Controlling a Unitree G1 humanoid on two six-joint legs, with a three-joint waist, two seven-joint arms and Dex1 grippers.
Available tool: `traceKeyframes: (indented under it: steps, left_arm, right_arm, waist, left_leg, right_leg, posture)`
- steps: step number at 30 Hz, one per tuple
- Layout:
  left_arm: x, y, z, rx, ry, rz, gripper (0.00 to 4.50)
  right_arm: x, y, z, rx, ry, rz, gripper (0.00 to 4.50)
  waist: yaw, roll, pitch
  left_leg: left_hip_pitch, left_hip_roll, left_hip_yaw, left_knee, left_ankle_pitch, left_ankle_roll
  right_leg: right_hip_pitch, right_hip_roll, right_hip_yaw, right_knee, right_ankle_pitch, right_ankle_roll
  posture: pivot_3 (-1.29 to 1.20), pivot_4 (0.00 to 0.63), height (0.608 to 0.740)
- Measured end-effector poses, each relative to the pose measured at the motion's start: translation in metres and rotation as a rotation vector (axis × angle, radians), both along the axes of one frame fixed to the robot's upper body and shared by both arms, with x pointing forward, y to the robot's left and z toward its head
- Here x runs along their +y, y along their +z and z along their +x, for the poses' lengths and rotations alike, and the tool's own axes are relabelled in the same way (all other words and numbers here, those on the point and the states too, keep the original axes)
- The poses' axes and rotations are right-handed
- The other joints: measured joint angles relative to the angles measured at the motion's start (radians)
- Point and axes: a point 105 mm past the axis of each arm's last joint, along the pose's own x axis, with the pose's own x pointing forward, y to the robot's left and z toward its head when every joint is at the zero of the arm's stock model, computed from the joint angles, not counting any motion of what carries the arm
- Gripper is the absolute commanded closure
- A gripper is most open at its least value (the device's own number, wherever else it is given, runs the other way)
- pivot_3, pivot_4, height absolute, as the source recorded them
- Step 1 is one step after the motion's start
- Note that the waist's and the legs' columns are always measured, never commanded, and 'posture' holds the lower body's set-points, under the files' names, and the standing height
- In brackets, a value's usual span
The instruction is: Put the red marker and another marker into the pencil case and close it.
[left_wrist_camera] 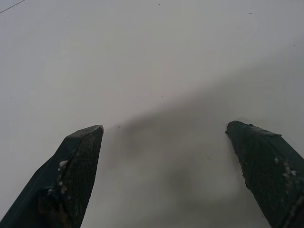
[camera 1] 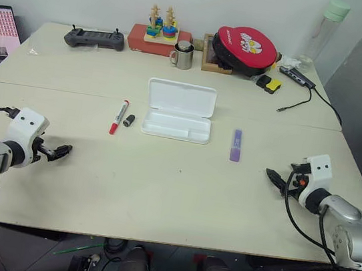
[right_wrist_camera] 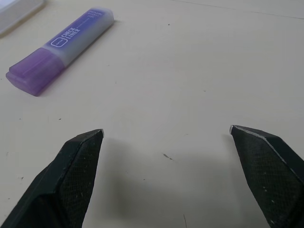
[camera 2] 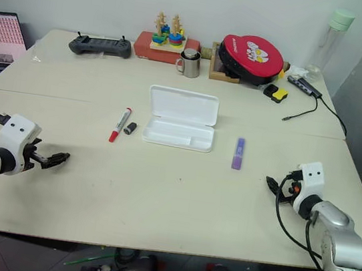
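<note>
Fingers of the right gripper (right_wrist_camera: 166,135) stand wide apart and empty; the left gripper (camera 1: 63,151) is spread likewise over bare table (camera 1: 160,186). Taking the pencil case (camera 1: 178,111) as landmark, lid open: the purple marker (camera 1: 236,145) lies just to its right, nearest the right gripper; the red marker (camera 1: 119,116) lies to its left with a small black cap (camera 1: 128,121) between. The red marker is round, so a skewed pinch could roll it away, and an uncapped red marker may smear the case.
</note>
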Motion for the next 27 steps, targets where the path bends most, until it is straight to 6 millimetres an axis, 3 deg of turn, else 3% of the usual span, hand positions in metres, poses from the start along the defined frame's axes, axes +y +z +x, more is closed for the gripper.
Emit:
traceKeyframes:
  steps: [21,27]
  left_arm:
    - [-0.0047,-0.0015,0.0012,-0.012,0.009,0.004,0.0]
    - [-0.0039,-0.0036,-0.0083,-0.006,0.018,0.014,0.0]
  right_arm:
    - [0.003,0.001,0.0,0.0,0.023,0.008,0.01]
    - [0.0035,0.0041,-0.0001,0.001,0.051,-0.001,0.01]
  waist:
    - [0.002,0.0,0.0]
    - [-0.001,0.0,0.0]
  left_leg:
    - [0.0,0.0,0.0,0.002,0.0,0.0]
    - [0.0,0.0,0.001,0.002,0.0,0.0]
  right_leg:
    - [0.0,0.0,0.0,0.001,0.0,0.001]
    - [0.0,0.0,0.001,0.001,0.0,0.001]
  posture:
    - [0.0,0.15,0.74]
    - [0.0,0.15,0.74]
